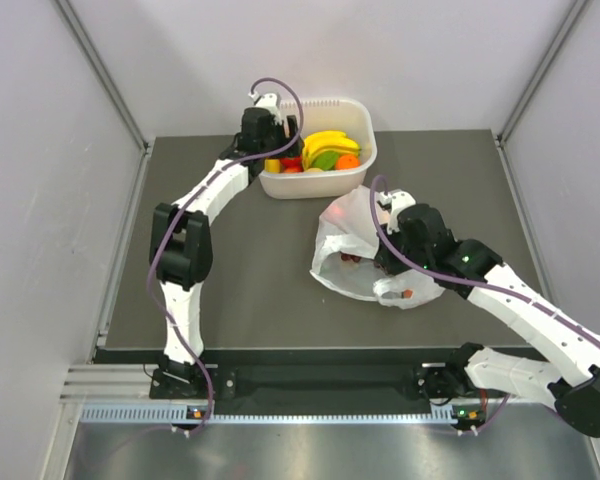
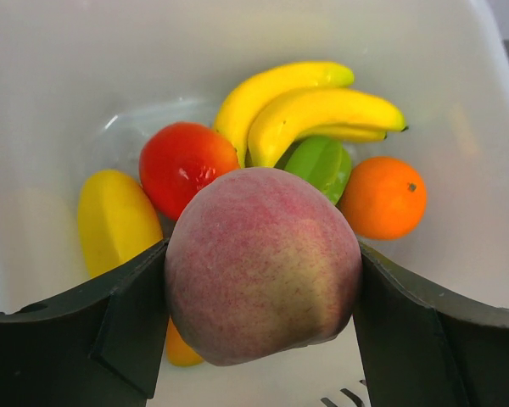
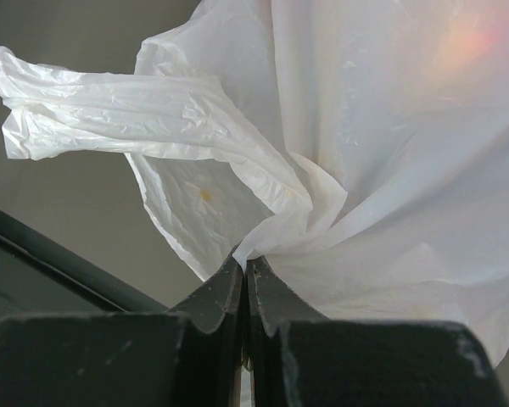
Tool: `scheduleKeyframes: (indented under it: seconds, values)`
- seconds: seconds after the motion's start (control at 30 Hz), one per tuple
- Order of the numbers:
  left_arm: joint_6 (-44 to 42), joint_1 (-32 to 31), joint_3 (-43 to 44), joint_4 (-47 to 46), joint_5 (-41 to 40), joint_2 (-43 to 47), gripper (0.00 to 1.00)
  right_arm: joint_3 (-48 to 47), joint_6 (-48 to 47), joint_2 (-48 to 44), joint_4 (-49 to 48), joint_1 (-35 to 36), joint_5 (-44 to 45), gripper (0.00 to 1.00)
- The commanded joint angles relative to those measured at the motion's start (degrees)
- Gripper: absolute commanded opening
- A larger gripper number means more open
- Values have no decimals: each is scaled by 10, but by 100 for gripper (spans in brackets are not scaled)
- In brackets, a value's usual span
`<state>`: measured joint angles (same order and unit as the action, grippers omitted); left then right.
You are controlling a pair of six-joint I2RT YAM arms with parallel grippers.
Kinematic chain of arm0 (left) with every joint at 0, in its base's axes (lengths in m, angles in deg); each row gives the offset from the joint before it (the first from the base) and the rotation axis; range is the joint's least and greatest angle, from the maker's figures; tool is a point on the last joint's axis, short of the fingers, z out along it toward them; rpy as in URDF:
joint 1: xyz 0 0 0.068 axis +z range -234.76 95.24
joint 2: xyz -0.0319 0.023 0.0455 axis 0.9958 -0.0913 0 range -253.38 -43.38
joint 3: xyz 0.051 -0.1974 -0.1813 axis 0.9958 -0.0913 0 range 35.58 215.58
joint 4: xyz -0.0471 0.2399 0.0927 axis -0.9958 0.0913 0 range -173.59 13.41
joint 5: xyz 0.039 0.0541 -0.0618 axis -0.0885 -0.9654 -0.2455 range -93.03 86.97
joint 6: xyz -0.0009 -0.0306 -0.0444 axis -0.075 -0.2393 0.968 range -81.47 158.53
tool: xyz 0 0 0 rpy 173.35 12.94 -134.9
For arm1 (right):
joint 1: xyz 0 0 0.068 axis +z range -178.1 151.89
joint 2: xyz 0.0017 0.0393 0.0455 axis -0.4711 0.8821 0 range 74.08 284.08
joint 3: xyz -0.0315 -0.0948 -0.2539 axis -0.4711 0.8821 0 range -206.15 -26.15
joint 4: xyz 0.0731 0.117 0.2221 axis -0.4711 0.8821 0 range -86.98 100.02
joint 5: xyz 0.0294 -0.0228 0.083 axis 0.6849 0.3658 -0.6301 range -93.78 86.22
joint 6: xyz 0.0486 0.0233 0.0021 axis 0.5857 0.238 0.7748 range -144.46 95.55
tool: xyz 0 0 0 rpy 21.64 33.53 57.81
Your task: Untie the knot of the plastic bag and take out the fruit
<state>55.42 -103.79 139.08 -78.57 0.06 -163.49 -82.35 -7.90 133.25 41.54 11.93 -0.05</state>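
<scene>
The plastic bag (image 1: 352,228) lies crumpled and open-mouthed at mid table, thin white plastic. Dark red fruit (image 1: 350,259) shows inside it, and another piece (image 1: 407,294) shows through its near corner. My right gripper (image 1: 384,262) is shut on a gathered fold of the bag (image 3: 390,170), pinched at the fingertips (image 3: 246,264). A strip-like tail (image 3: 110,110) spreads to the left; I see no tied knot. My left gripper (image 1: 270,150) is over the white tub (image 1: 365,120), shut on a pinkish peach (image 2: 263,263) held between its fingers (image 2: 119,331).
The tub (image 2: 68,68) holds yellow bananas (image 2: 314,106), a red fruit (image 2: 182,161), an orange one (image 2: 383,197), a yellow one (image 2: 114,220) and a green one (image 2: 321,161). Enclosure walls stand close on both sides of the dark table (image 1: 250,290).
</scene>
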Motion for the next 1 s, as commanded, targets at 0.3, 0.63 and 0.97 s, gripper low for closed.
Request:
scheduleKeyframes:
  seconds: [0.3,0.63,0.97]
  values:
    - [9,2,-38,-46,-4,70,99,-2,1,-3,-28,9,-10,0]
    - [25,1,-239,-90,-1,287,99,-16,-1,1,-18,9,12,0]
    - [64,-278,-573,-144,-2,616,71,-26,8,5,-12,8,37,0]
